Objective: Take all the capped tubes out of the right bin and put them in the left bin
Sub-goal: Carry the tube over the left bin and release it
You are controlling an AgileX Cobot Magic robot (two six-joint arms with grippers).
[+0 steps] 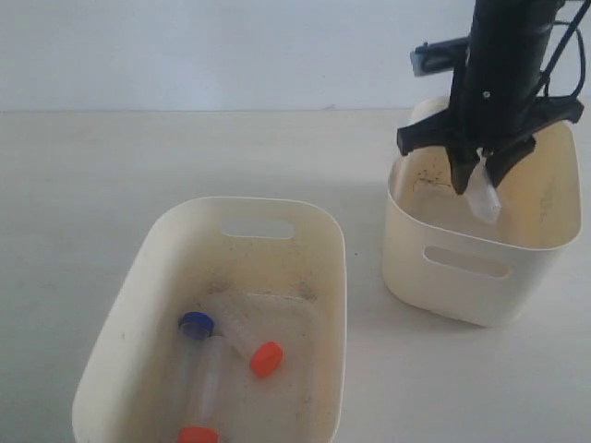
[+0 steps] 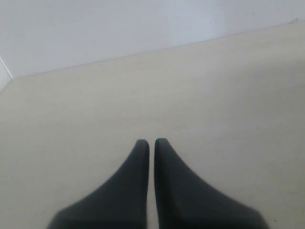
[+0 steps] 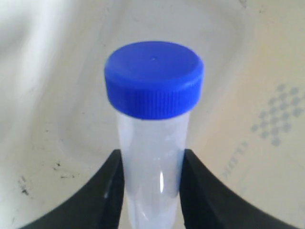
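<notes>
Looking down from the exterior camera, I had the left bin [image 1: 120, 341] nearest, seen from above, its floor speckled with dirt. Capped tubes lay on that floor. One with a blue cap [image 1: 197, 325] lay lengthwise, and beside it one with an orange cap [image 1: 266, 358] lay at a slant, the two clear bodies close together. A second orange cap [image 1: 198, 434] showed at the frame's lower edge, with its clear tube reaching up the bin floor.

Farther back and to the right stood the right bin [image 1: 416, 268], apart from the left one on the pale tabletop [image 1: 92, 166], an oval handle slot facing me. Dark specks dotted its inside. In the right wrist camera a faint grey dotted mark [image 3: 276, 114] showed on its inner surface. I could see no other tube inside it, though the arm hid part of the floor.

Above that bin hung the right gripper [image 1: 480, 180], its jaws clamped on the clear body of a blue-capped tube [image 3: 152, 143], cap end pointing toward the wrist. The tube sat just above the rim.

The left gripper [image 2: 151, 143] was over bare tabletop, its jaws drawn together to a thin slit and gripping nothing.
</notes>
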